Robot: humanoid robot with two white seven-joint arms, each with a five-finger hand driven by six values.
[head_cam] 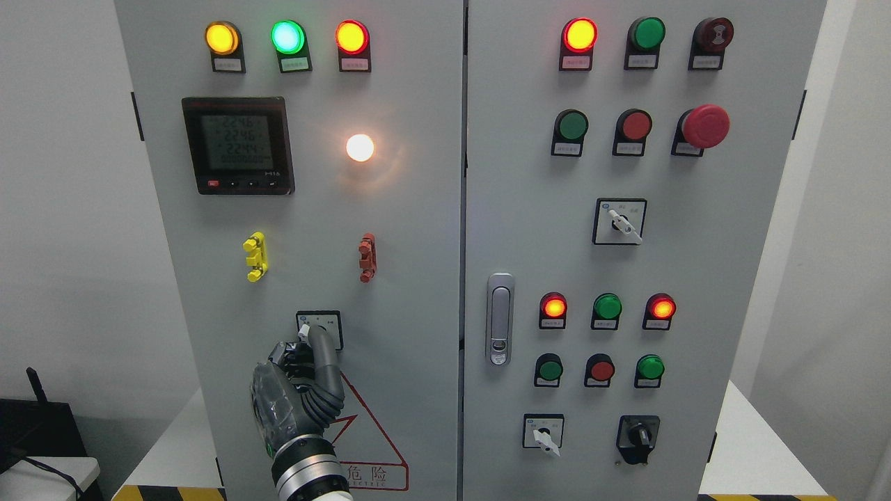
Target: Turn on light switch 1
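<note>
A small rotary light switch [319, 327] with a white knob sits low on the left door of the grey control cabinet [418, 292]. My left hand [306, 341] rises from the bottom edge, its fingers [321, 348] curled around the knob, which they partly hide. Above the switch a round white lamp [360, 147] glows brightly. My right arm does not show.
Yellow, green and red pilot lamps [287, 37] are lit along the top left. A digital meter [238, 145], yellow [255, 256] and red [367, 257] clips, a door handle [500, 319], and the right door's buttons, an emergency stop [704, 126] and selector switches [619, 221] surround the area.
</note>
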